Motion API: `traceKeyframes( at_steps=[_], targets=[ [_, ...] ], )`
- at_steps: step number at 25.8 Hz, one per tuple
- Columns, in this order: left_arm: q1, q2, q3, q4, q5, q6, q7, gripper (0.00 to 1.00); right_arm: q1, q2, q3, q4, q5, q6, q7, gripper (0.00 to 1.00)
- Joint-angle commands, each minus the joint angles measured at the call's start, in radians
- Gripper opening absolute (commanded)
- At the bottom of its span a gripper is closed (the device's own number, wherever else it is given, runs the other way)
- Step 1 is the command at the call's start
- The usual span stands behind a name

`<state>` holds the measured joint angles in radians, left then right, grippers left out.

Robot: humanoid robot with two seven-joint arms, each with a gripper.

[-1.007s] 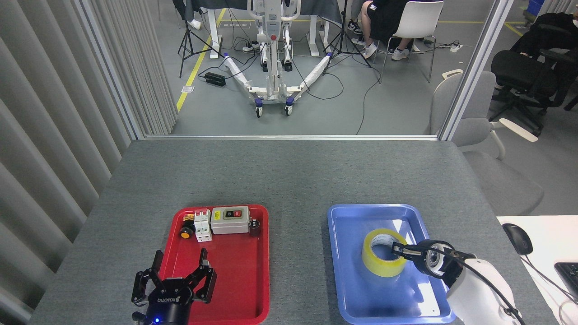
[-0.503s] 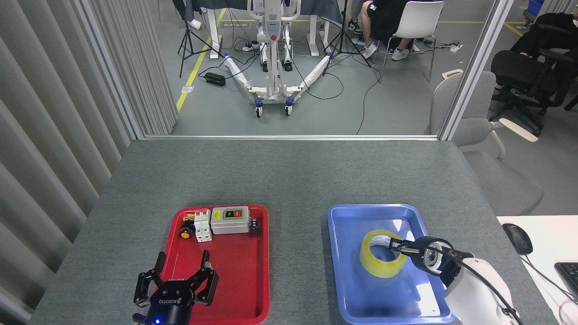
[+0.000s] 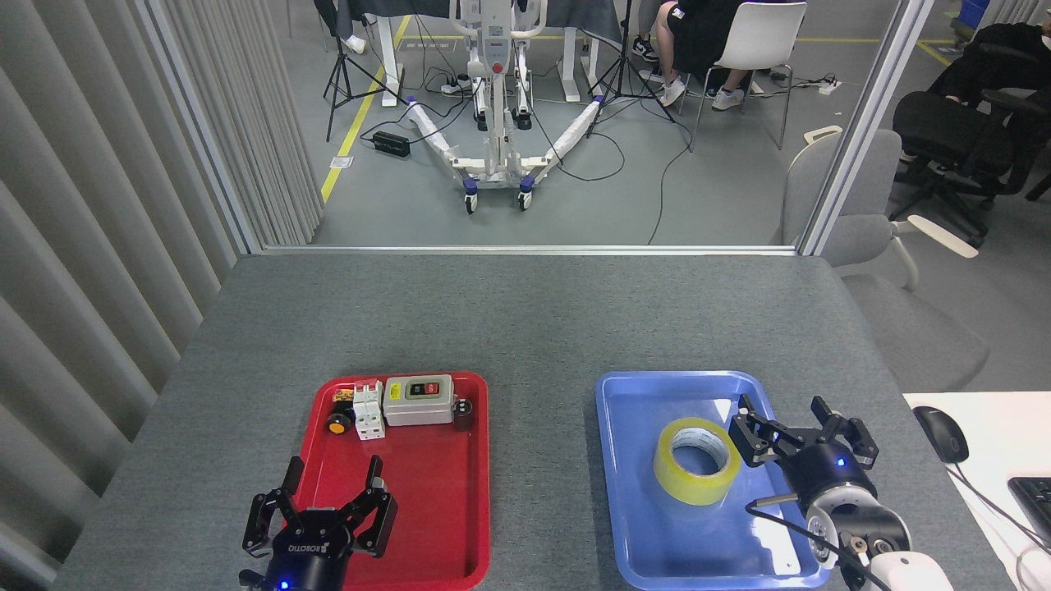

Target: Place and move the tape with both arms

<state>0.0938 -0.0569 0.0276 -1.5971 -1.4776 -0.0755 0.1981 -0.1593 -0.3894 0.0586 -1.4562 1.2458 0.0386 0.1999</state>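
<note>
1. Yellow translucent packing tape roll (image 3: 695, 460) lies flat in the blue plastic tray (image 3: 624, 492), unheld.
2. Right black gripper (image 3: 800, 433) sits just beside it, fingers spread.
3. Left black gripper (image 3: 323, 513) waits spread over the red plastic tray (image 3: 443, 525); any move there looks undone.

The tabletop (image 3: 525, 320) wears a matt grey, felt-like cloth with a fine rough grain. The blue tray (image 3: 624, 509) and red tray (image 3: 468, 525) look like smooth glossy plastic, catching pale reflections. The tape (image 3: 695, 460) is shiny translucent yellow film. Both hands, left (image 3: 327, 492) and right (image 3: 800, 427), are matt black.
</note>
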Motion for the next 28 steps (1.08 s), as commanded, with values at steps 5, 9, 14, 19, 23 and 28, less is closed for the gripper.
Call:
traceKeyframes(
  at_steps=[5,9,14,19,23,28],
  targets=[
    [-0.002,-0.001,0.000,0.000,-0.001,0.002,0.001,1.00,0.196,0.073,-0.079,-0.159,0.184,-0.098,-0.329,0.99],
    [-0.003,-0.001,0.000,-0.001,-0.003,0.003,0.000,1.00,0.319,0.070,-0.083,-0.228,0.184,-0.091,-0.327,0.99],
    [-0.003,-0.001,0.000,-0.001,-0.003,0.003,0.001,1.00,0.340,0.124,-0.132,-0.247,0.187,-0.078,-0.307,0.99],
    [-0.003,-0.001,0.000,-0.001,-0.004,0.008,0.001,1.00,0.348,0.165,-0.201,-0.247,0.187,-0.138,-0.273,1.00],
    [-0.003,-0.001,0.000,-0.004,-0.004,0.010,0.001,1.00,0.359,0.168,-0.218,-0.247,0.187,-0.140,-0.273,1.00],
    [-0.002,-0.001,0.000,-0.004,-0.004,0.010,0.001,1.00,0.363,0.168,-0.220,-0.242,0.184,-0.135,-0.283,1.00]
  ],
)
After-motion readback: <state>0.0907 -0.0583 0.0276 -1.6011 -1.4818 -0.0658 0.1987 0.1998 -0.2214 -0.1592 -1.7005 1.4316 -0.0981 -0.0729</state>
